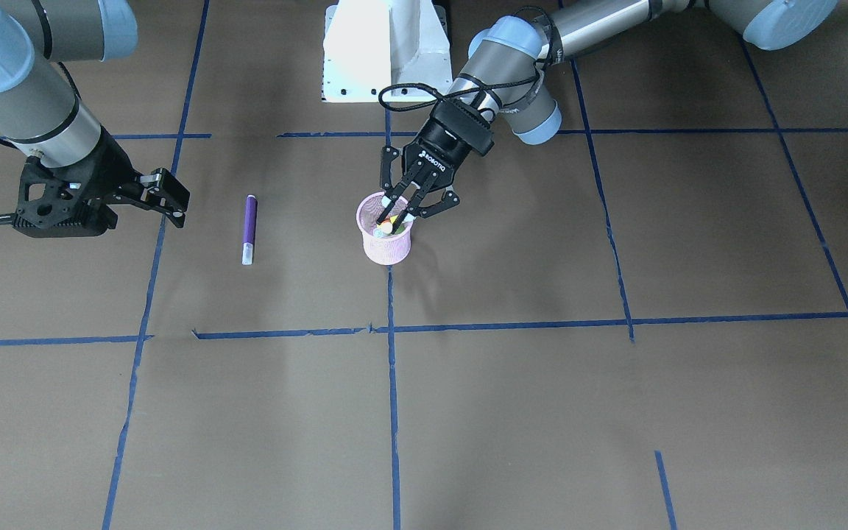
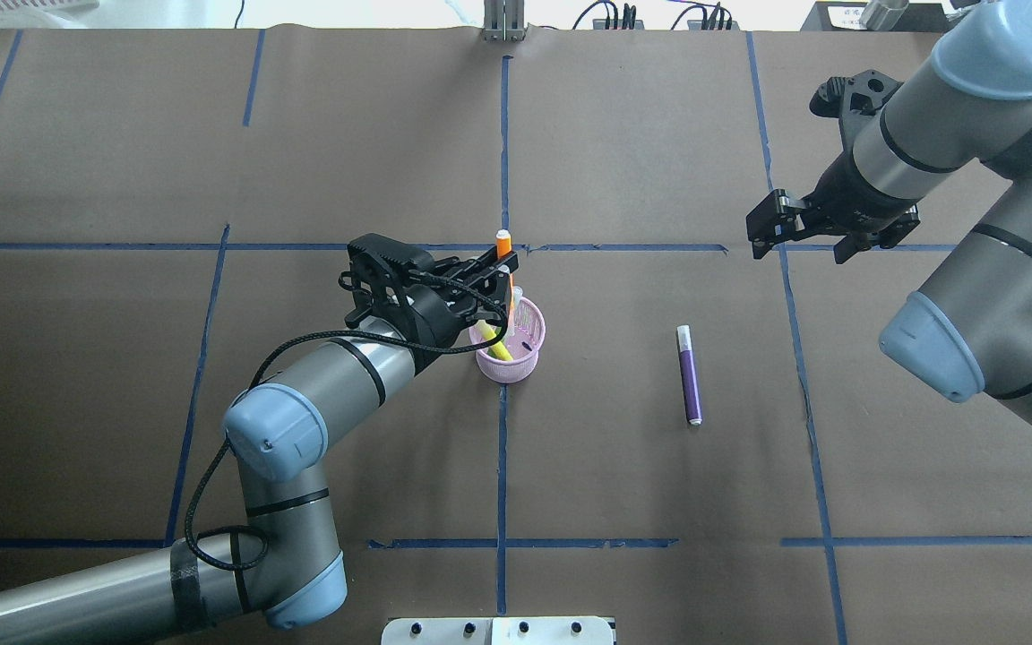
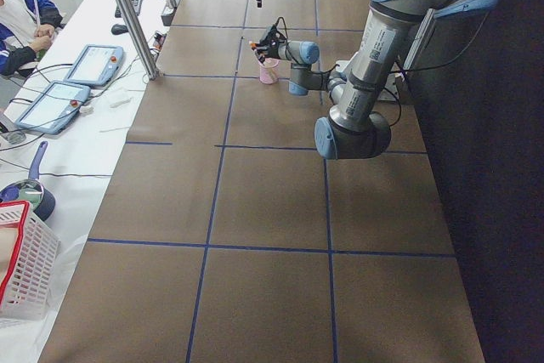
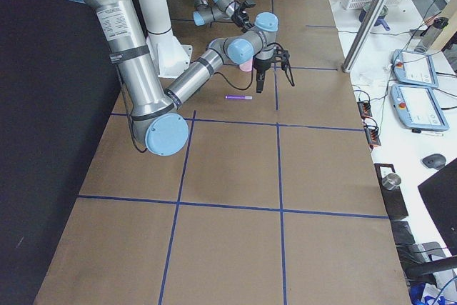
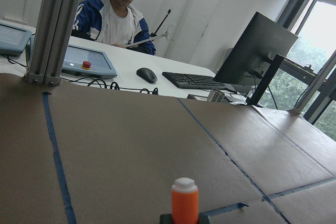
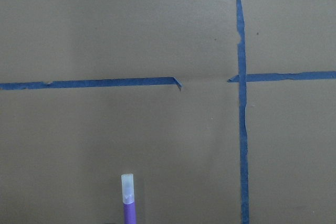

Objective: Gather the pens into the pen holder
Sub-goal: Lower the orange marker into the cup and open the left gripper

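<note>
The pink mesh pen holder (image 2: 518,361) stands near the table's middle and also shows in the front view (image 1: 389,249). A yellow pen (image 2: 495,343) leans inside it. My left gripper (image 2: 500,273) is at the cup's rim, shut on the orange pen (image 2: 504,244), which stands upright with its lower part in the cup. The pen's top shows in the left wrist view (image 5: 185,200). The purple pen (image 2: 689,374) lies flat on the table to the cup's right; its capped end shows in the right wrist view (image 6: 128,198). My right gripper (image 2: 798,249) is open and empty, above the table beyond the purple pen.
Blue tape lines (image 2: 503,161) cross the brown table cover. The robot's white base (image 1: 387,51) stands at the near edge. An operator (image 5: 118,17), tablets and a keyboard are at a desk beyond the far edge. A white basket (image 3: 21,261) is off the table's end.
</note>
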`<state>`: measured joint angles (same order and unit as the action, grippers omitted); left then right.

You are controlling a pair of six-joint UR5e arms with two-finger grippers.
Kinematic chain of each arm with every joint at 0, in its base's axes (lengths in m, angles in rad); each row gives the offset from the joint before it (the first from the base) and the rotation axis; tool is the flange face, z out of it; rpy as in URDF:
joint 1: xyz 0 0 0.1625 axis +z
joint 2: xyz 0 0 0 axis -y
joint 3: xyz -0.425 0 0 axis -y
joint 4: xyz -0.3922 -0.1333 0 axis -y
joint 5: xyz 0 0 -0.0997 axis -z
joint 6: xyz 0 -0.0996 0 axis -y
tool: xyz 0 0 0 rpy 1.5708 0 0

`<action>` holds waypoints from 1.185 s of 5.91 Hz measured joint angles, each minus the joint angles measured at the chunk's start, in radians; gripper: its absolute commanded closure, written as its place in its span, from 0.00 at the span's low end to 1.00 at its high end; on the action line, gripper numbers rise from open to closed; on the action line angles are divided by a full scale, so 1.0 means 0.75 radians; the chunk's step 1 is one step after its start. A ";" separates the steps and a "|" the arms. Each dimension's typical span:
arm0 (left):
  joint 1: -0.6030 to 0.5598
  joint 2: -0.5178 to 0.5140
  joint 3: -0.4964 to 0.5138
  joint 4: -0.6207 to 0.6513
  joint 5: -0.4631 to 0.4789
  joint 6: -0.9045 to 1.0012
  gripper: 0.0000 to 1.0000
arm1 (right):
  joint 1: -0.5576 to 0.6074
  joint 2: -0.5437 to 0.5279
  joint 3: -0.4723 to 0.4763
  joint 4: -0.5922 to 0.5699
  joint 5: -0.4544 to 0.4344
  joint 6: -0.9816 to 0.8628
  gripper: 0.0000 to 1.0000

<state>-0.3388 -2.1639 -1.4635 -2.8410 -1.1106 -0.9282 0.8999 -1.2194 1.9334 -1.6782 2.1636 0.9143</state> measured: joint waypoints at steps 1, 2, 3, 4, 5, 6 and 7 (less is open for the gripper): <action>0.012 0.000 0.005 0.000 -0.001 0.000 0.05 | -0.001 -0.001 0.002 0.001 -0.005 0.000 0.00; 0.016 -0.003 0.005 0.000 -0.006 0.000 0.00 | -0.003 -0.001 0.003 0.002 -0.007 0.002 0.00; 0.017 -0.004 -0.004 -0.001 -0.010 -0.002 0.00 | -0.006 -0.001 0.003 0.004 -0.007 0.005 0.00; 0.017 0.002 -0.036 -0.003 -0.014 -0.004 0.00 | -0.018 -0.001 0.001 0.007 -0.008 0.007 0.00; 0.015 0.007 -0.080 -0.002 -0.020 -0.005 0.00 | -0.033 -0.001 0.000 0.008 -0.011 0.007 0.00; 0.011 0.010 -0.119 0.010 -0.028 -0.004 0.00 | -0.056 0.002 0.001 0.010 -0.044 0.007 0.00; -0.012 0.012 -0.170 0.061 -0.073 -0.002 0.00 | -0.112 0.008 0.001 0.010 -0.113 0.008 0.00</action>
<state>-0.3478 -2.1546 -1.5907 -2.7955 -1.1656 -0.9300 0.8162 -1.2135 1.9343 -1.6706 2.0791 0.9201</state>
